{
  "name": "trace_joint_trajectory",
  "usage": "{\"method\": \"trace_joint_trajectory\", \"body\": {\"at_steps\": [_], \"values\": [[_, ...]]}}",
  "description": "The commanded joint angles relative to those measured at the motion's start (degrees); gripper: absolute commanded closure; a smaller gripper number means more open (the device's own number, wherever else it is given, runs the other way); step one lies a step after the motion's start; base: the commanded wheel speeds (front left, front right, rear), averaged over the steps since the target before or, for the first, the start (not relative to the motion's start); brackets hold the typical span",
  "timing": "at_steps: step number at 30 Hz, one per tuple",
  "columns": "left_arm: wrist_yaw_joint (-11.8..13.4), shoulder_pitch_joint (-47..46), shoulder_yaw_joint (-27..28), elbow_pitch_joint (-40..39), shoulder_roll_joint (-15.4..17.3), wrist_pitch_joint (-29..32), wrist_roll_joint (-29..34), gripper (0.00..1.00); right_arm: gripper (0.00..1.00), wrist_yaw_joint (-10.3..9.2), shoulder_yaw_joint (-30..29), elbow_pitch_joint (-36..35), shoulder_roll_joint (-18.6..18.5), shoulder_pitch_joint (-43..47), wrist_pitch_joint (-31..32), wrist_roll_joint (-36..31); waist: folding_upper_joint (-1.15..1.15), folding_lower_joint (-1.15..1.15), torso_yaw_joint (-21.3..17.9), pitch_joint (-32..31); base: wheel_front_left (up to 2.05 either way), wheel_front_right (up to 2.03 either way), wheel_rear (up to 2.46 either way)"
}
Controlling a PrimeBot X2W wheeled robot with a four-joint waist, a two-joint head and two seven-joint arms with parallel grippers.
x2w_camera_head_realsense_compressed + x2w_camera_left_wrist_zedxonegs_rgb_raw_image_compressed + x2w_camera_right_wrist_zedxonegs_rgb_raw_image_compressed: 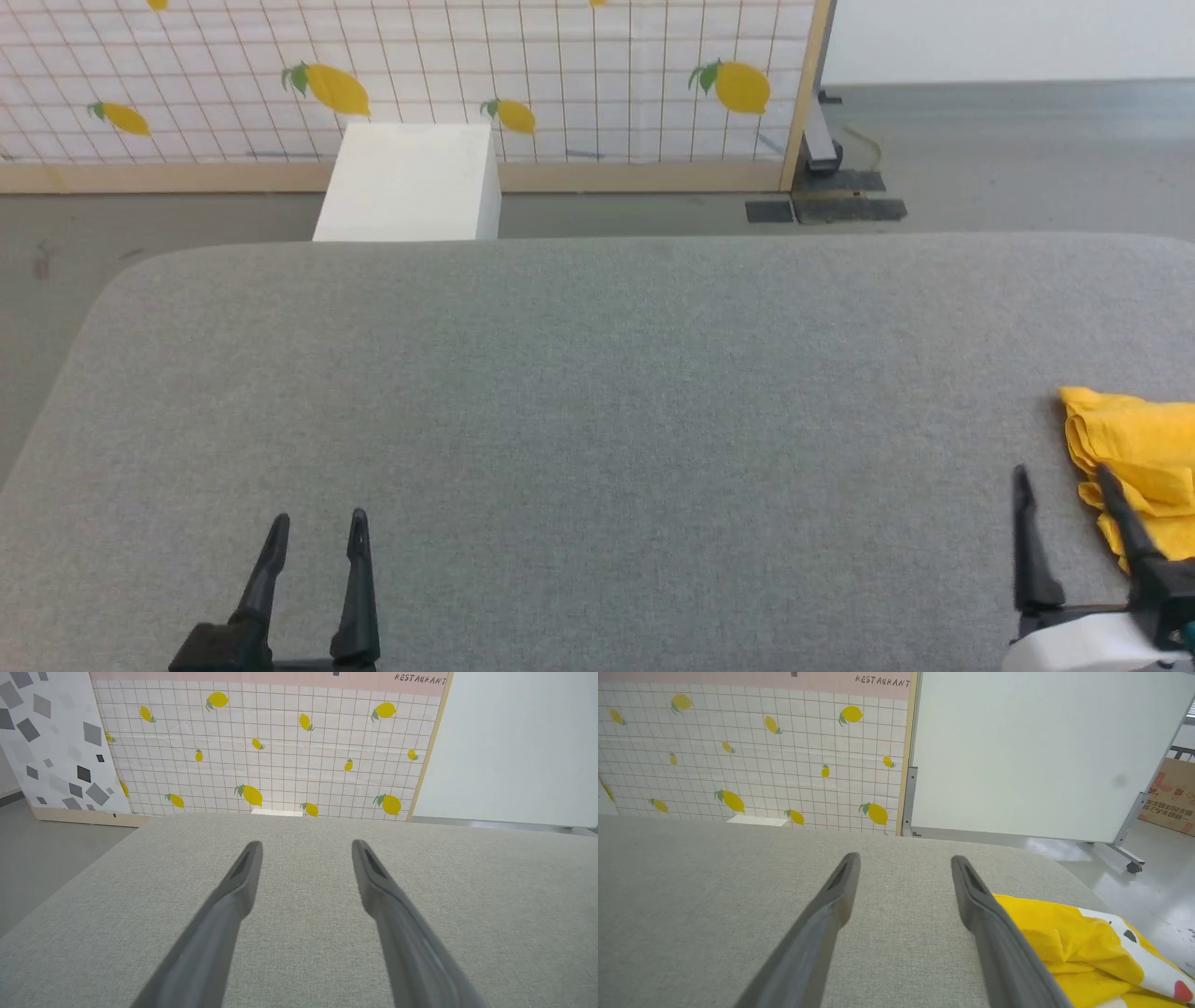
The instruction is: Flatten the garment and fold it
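- The tabletop (597, 373) is covered in a grey, felt-like woven cloth, matte and finely grained, with rounded far corners.
- The garment (1144, 439) lies bunched at the tabletop's right edge, on the near side. It is thin, soft, mustard-yellow fabric gathered into loose layered folds with wavy edges.
- In the right wrist view, the garment (1064, 933) shows a white patch with small grey and red marks among the yellow creases.
- The left hand (319, 516) hovers over bare cloth at the near left. Its two long, dark, tapering fingers are spread apart with nothing between them.
- The right hand (1062, 469) sits at the near right, its slim matte fingers also spread wide and empty.
- The right hand's outer finger crosses in front of the garment's near folds. I cannot tell whether it touches the fabric.
- A white, smooth, block-shaped box (411, 182) stands on the floor beyond the tabletop's far edge.
- Behind it is a wood-framed panel (560, 75) printed with a thin grid and yellow lemons with green leaves.
- A plain white board (1017, 751) on a grey metal frame with a castor stands to the right of the panel, on a glossy grey floor (1134, 896).
- A brown cardboard box (1174, 793) with red printing is at the far right.
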Motion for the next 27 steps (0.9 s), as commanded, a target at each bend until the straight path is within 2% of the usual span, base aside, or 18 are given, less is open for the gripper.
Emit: {"method": "trace_joint_trajectory", "body": {"at_steps": [1,8,27], "values": [[-0.5,0.8,0.4,0.0,-0.4,-0.2,0.7,0.0,0.0,-0.1,0.5,0.3,0.0,0.8,-0.5,0.4,0.0,0.01,0.4,-0.7,0.0,0.0,0.0],[-2.1,1.5,1.7,0.3,-1.4,-0.2,1.9,0.0,0.0,-0.1,2.2,2.0,0.0,1.4,-0.7,1.1,0.0,0.01,0.3,-0.9,0.0,0.0,0.0],[-6.0,0.1,2.6,0.7,-3.1,-0.2,2.6,0.0,0.0,-0.1,1.4,2.3,0.0,-0.1,-1.0,1.4,0.0,0.01,-0.8,1.0,0.0,0.0,0.0]]}}
